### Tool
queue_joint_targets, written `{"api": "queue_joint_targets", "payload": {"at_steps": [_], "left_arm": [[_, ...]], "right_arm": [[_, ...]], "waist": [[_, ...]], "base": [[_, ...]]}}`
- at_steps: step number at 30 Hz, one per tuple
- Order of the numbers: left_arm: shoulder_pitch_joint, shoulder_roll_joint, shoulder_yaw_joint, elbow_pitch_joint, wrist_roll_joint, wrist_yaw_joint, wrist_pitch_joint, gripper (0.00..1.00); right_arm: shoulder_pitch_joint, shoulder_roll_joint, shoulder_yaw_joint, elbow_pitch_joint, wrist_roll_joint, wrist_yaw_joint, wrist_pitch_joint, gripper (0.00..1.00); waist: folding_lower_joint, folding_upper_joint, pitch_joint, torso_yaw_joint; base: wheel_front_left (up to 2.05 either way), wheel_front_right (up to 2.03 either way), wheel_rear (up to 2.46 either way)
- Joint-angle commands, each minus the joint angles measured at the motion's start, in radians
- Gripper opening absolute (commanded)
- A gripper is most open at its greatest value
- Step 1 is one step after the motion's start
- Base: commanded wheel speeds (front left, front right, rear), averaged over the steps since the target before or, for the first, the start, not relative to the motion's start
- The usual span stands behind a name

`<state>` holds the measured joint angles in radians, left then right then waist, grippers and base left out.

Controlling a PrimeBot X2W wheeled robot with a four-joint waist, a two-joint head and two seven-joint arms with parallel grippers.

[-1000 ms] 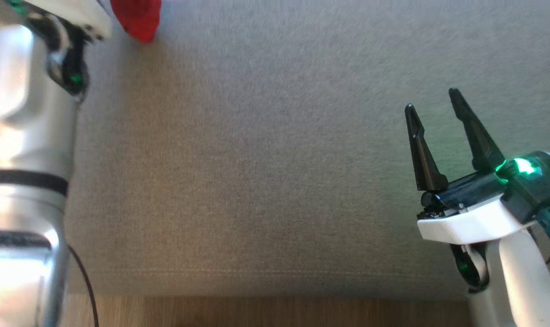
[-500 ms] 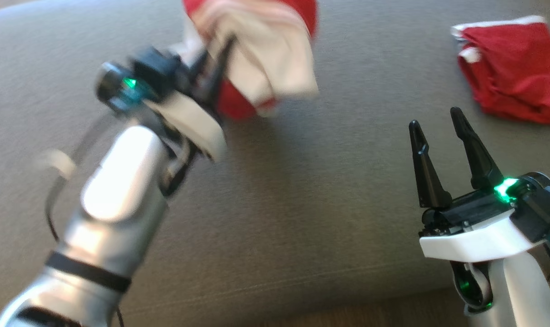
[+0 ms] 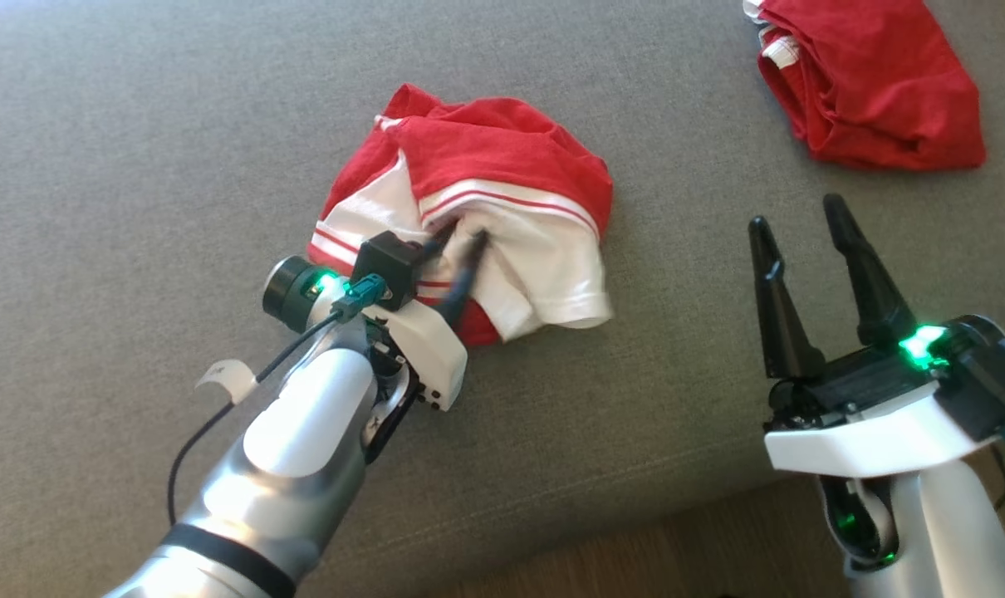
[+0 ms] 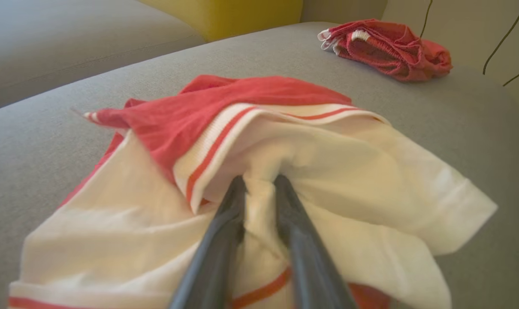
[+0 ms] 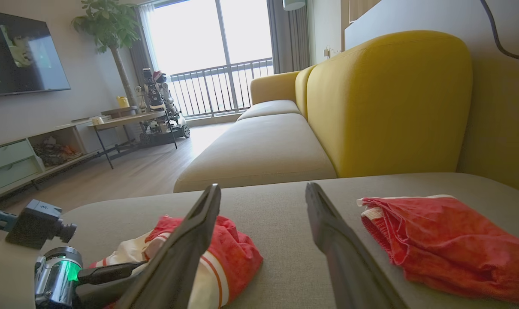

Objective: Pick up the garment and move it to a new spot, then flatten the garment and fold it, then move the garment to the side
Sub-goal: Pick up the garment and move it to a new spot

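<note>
Nearly closed, left hand (image 3: 463,234) pinches garment (image 3: 502,154) — right hand (image 3: 795,212) wide open.

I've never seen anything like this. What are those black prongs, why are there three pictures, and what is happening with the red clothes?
This is a two-armed robot, and each arm ends in a claw made of two dark fingers. The overhead picture comes from a camera on its head, looking down at a grey sofa seat. The other two come from cameras on its wrists, each looking along that claw's own fingers. On the seat lie a crumpled red and white garment and, farther to the right, a red garment with white trim. The left claw is pinching a fold of the first garment's white cloth, while the garment rests on the seat. The right claw stands open and holds nothing.
</note>
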<state>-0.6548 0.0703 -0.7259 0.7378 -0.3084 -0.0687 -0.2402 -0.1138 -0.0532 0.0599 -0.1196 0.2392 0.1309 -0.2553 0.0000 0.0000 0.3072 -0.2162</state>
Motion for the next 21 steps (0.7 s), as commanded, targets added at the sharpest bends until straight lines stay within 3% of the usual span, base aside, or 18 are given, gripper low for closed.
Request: {"api": "queue_joint_targets", "payload": {"at_steps": [1, 8, 21], "left_arm": [[-0.033, -0.003, 0.039, -0.021, -0.014, 0.015, -0.014, 1.00], [0.059, -0.016, 0.104, -0.160, -0.062, 0.086, -0.021, 1.00], [0.508, 0.045, 0.291, -0.617, -0.022, 0.235, -0.021, 1.00]], "right_arm": [[-0.009, 0.003, 0.026, -0.024, 0.004, 0.000, -0.006, 1.00], [0.038, 0.003, 0.043, 0.042, -0.025, 0.000, -0.006, 1.00], [0.152, 0.003, -0.003, 0.125, -0.069, 0.000, -0.006, 1.00]], "waist": [[0.0000, 0.0000, -0.020, 0.017], [0.0000, 0.0000, -0.132, 0.105], [0.0000, 0.0000, -0.297, 0.283]], "base": [[0.00, 0.00, 0.00], [0.00, 0.00, 0.00], [0.00, 0.00, 0.00]]}}
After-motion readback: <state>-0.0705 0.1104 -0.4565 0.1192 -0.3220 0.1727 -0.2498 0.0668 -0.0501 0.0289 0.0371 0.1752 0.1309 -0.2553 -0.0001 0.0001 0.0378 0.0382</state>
